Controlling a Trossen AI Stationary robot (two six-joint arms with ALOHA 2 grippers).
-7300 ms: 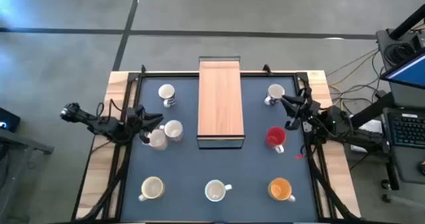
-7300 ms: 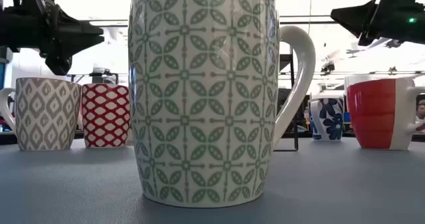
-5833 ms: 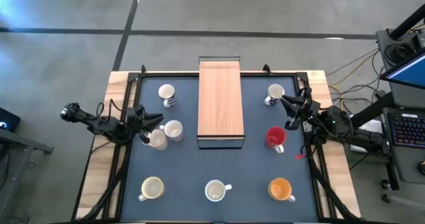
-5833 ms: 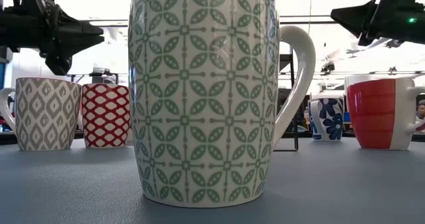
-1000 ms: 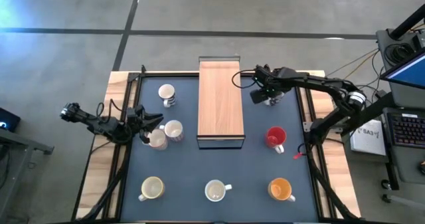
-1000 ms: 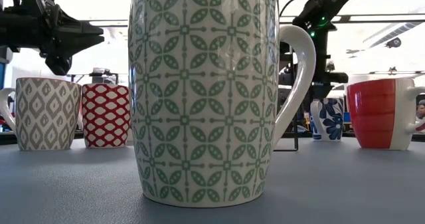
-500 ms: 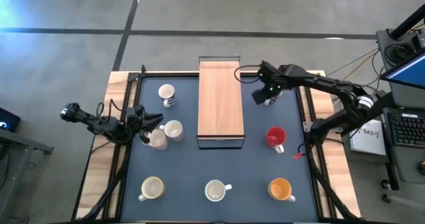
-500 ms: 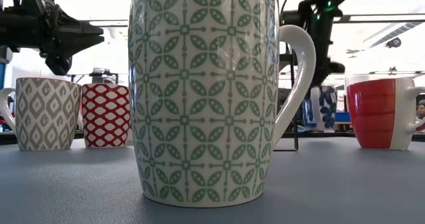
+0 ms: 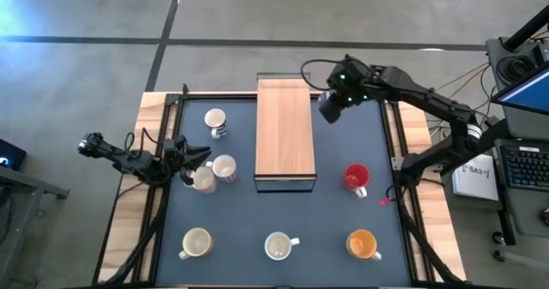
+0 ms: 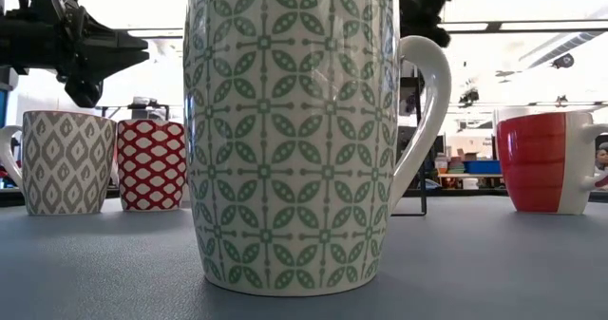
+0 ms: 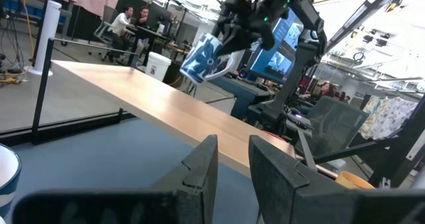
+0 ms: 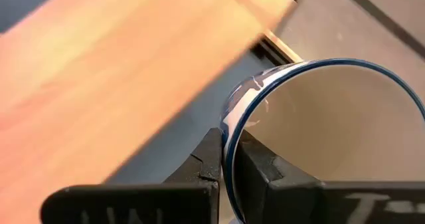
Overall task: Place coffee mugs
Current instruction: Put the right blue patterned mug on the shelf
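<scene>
From above, the right claw (image 9: 330, 109) hangs over the worktop (image 9: 343, 220) beside the wooden shelf (image 9: 285, 130); the left claw (image 9: 193, 162) waits by two mugs, slightly parted. Across the left wrist view, the blue-patterned mug (image 11: 207, 56) hangs tilted above the shelf; up close in the right wrist view, the fingers (image 12: 211, 154) are clenched on its rim.

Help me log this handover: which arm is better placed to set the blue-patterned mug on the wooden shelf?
The right. Its gripper is shut on the blue-patterned mug, airborne beside the wooden shelf. The left gripper waits across the table by two mugs.
</scene>
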